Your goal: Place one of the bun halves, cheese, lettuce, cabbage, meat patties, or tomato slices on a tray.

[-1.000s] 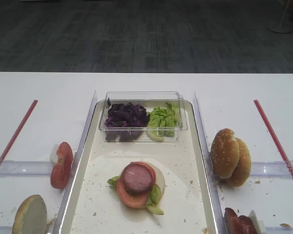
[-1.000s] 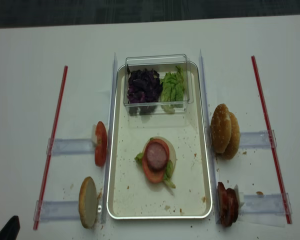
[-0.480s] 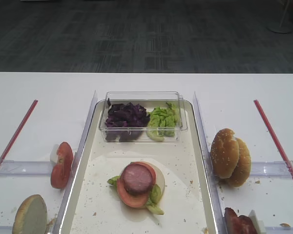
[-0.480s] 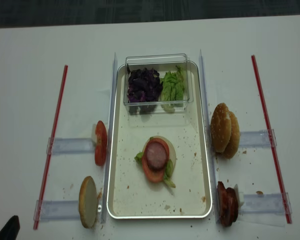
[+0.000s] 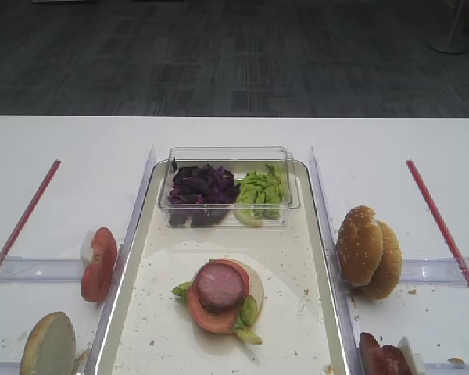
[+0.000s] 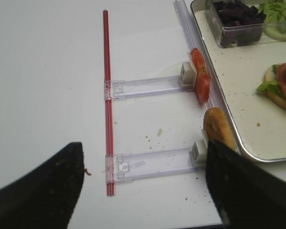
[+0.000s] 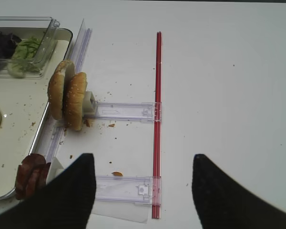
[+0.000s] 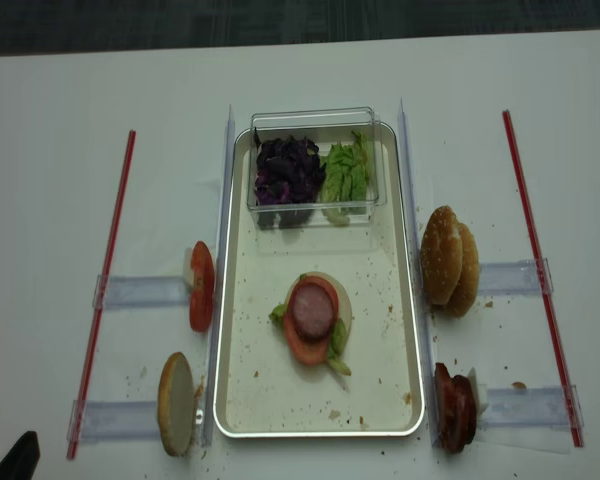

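Note:
The tray (image 8: 320, 432) (image 5: 137, 258) lies mid-table. On its floor sits a stack: a pale bun half, lettuce, a tomato slice and a meat patty (image 5: 220, 285) (image 8: 313, 308) on top. Two bun halves (image 5: 367, 250) (image 7: 66, 100) stand on edge right of the tray. Meat patties (image 8: 456, 408) (image 7: 32, 175) stand nearer on that side. Left of the tray are tomato slices (image 5: 98, 264) (image 6: 200, 78) and a bun half (image 8: 177, 403) (image 6: 218, 128). My right gripper (image 7: 142, 157) hovers open over bare table. My left gripper (image 6: 144, 143) is open too, its fingers high above the table.
A clear plastic box (image 5: 228, 155) at the tray's far end holds purple cabbage (image 5: 202, 186) and green lettuce (image 5: 260, 194). Red strips (image 8: 105, 290) (image 8: 538, 270) run along both outer sides. Clear plastic rails (image 7: 126, 111) (image 6: 148, 87) hold the upright pieces. Crumbs dot the tray floor.

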Robot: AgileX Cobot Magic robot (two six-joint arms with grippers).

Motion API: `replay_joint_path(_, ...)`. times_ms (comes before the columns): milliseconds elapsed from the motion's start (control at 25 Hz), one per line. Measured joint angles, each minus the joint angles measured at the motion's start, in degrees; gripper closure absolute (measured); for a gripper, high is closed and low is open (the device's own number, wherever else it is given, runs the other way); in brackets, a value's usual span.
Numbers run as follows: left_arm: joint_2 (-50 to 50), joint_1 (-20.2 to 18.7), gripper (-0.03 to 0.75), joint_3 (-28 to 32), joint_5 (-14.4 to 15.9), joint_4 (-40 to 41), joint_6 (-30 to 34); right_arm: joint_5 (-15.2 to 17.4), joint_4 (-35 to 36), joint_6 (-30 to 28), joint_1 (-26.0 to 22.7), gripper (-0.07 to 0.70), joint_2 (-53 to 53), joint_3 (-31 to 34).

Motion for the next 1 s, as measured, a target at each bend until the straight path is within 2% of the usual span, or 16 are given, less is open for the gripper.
replay_joint_path(1000, 0.00, 0.00, 0.224, 0.00, 0.00, 0.00, 0.00, 0.00, 0.00, 0.00, 0.00, 0.164, 0.00, 0.00)
